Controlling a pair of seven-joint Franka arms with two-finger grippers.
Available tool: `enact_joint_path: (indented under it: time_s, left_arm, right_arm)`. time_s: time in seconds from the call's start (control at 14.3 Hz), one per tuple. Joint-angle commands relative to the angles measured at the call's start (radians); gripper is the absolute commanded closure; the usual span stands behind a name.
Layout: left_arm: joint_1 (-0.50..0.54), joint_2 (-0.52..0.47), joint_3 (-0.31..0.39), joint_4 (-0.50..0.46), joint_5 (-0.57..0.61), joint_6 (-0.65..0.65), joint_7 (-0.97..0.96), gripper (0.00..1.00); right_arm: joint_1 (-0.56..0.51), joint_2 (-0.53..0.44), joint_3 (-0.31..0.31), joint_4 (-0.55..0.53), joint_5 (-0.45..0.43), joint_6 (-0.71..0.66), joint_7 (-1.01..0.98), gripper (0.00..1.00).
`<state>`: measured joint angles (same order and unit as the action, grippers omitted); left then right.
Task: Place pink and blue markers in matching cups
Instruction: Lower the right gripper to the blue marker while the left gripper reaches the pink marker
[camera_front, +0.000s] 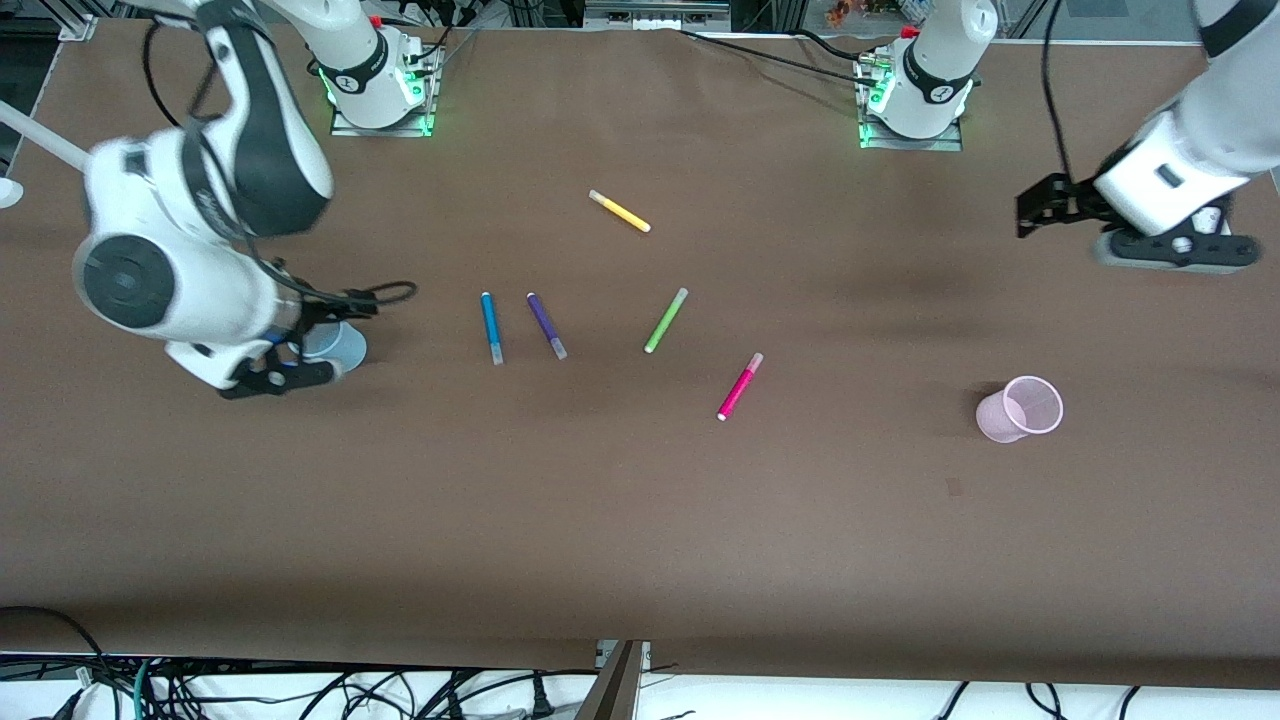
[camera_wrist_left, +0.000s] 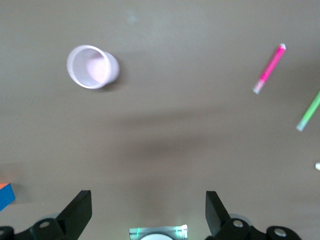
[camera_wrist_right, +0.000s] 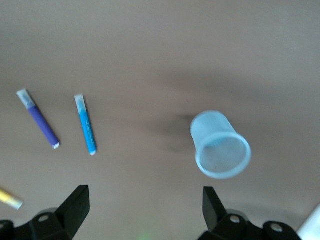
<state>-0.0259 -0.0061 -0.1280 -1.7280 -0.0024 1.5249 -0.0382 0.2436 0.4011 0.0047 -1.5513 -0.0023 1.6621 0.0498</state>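
The blue marker (camera_front: 491, 327) lies flat mid-table beside the purple pen (camera_front: 546, 325). It also shows in the right wrist view (camera_wrist_right: 86, 124). The pale blue cup (camera_front: 338, 346) stands toward the right arm's end and shows in the right wrist view (camera_wrist_right: 220, 145). My right gripper (camera_front: 300, 345) is open and empty, high over the table near the blue cup. The pink marker (camera_front: 740, 386) (camera_wrist_left: 270, 69) lies mid-table. The pale pink cup (camera_front: 1020, 410) (camera_wrist_left: 92, 66) stands toward the left arm's end. My left gripper (camera_front: 1030, 210) is open and empty, held high and apart from the pink cup.
A green pen (camera_front: 666, 320) lies between the purple pen and the pink marker. A yellow pen (camera_front: 620, 211) lies farther from the front camera, toward the bases. An orange and blue object (camera_wrist_left: 5, 195) shows at the edge of the left wrist view.
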Motion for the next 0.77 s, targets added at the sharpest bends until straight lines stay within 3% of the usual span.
enact_joint_path:
  time_s: [0.0, 0.28, 0.56, 0.7]
  left_arm:
    - [-0.022, 0.153, -0.056, 0.059, -0.008, 0.020, -0.009, 0.00]
    - [-0.112, 0.392, -0.081, 0.185, 0.002, 0.110, -0.002, 0.00]
    - [-0.222, 0.560, -0.081, 0.165, 0.040, 0.412, -0.002, 0.00]
    - [-0.307, 0.633, -0.079, 0.151, 0.157, 0.512, -0.008, 0.00]
  right_arm:
    - [0.035, 0.027, -0.003, -0.064, 0.004, 0.111, 0.005, 0.00]
    - [0.103, 0.143, -0.003, -0.070, 0.077, 0.211, 0.010, 0.00]
    - [0.138, 0.196, -0.002, -0.121, 0.082, 0.323, 0.056, 0.00]
    - [0.163, 0.208, -0.003, -0.144, 0.082, 0.366, 0.061, 0.00]
